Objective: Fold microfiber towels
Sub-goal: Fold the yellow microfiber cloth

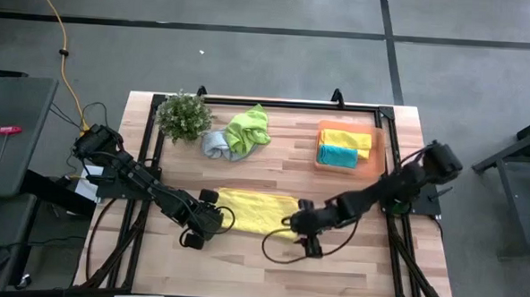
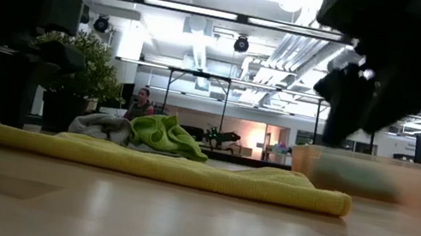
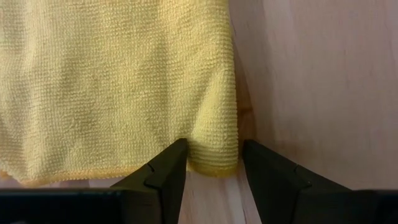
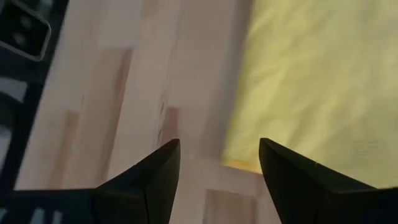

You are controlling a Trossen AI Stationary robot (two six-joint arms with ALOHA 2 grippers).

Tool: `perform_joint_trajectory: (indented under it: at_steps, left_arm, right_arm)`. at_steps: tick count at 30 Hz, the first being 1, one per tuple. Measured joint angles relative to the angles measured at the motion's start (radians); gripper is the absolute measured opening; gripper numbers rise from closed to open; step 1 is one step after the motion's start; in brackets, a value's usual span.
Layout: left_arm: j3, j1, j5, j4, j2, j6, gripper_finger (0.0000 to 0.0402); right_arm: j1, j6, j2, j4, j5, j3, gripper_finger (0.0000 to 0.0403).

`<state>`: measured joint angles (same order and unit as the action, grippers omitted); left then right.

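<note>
wooden table point(image 1: 350, 260), yellow towel point(image 1: 258, 211), plant point(image 1: 184, 115), orange tray point(image 1: 379, 146)

potted plant point(image 1: 185, 115), orange tray point(image 1: 379, 153), wooden table point(image 1: 350, 260)

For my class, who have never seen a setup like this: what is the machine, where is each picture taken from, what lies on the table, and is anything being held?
Two dark robot arms work at a wooden table. One picture looks straight down, one looks level across the tabletop, and two come from cameras on the wrists. A yellow towel lies flat between the arms. The left gripper has its fingers either side of a raised fold at the towel's edge. The right gripper is open beside the towel's other end, holding nothing. Farther back lie a green and a grey towel, a small plant and an orange tray of folded towels.
</note>
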<state>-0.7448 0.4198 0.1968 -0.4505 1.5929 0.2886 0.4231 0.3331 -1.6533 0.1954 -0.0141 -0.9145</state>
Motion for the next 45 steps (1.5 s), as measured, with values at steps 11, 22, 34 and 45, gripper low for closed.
perform_joint_trajectory:
  at_steps: [11, 22, 34, 45]
  left_arm:
    - [-0.001, 0.000, -0.004, 0.011, -0.001, 0.046, 0.0149]
    - [-0.002, 0.045, -0.004, 0.045, 0.004, 0.131, 0.0146]
    - [-0.003, 0.094, 0.039, 0.073, 0.029, 0.156, 0.0074]
    - [-0.003, 0.079, -0.109, 0.058, -0.004, 0.211, 0.0008]
  right_arm:
    - [0.043, 0.100, -0.191, -0.017, 0.139, -0.076, 0.0209]
    - [0.043, 0.163, -0.191, 0.066, 0.173, -0.081, 0.0165]
    - [0.032, 0.220, -0.172, 0.101, 0.155, -0.081, 0.0014]
    - [-0.029, 0.201, -0.082, 0.109, -0.013, -0.081, 0.0002]
